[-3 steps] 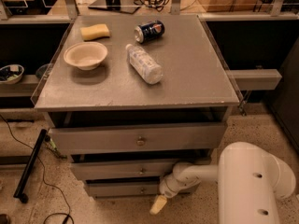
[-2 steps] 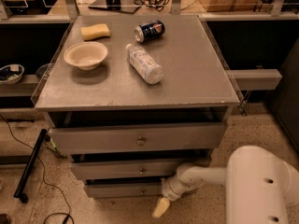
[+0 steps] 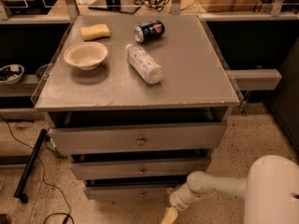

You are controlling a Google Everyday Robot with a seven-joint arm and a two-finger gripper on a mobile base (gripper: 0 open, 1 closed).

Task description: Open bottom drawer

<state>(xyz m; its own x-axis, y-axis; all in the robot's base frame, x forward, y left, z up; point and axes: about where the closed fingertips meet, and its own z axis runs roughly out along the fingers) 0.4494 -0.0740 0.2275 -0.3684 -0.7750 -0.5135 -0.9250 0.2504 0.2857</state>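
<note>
Bottom drawer (image 3: 122, 191); end effector (image 3: 169, 215) near floor (image 3: 254, 136)

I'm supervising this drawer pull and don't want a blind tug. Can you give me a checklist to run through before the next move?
1. Target picked out: the bottom drawer is the lowest of three grey fronts: ok.
2. Tool at drawer height: the tool sits low, by the front's right part, near the floor: ok.
3. Tool on the centre knob: it is right of centre: not ok.
4. Knob located on that front: ok.
5. Floor clutter away from the pull path: the black bar lies left of the drawers: ok.
6. Items on top stable: the bottle and can lie on their sides: not ok.
</note>
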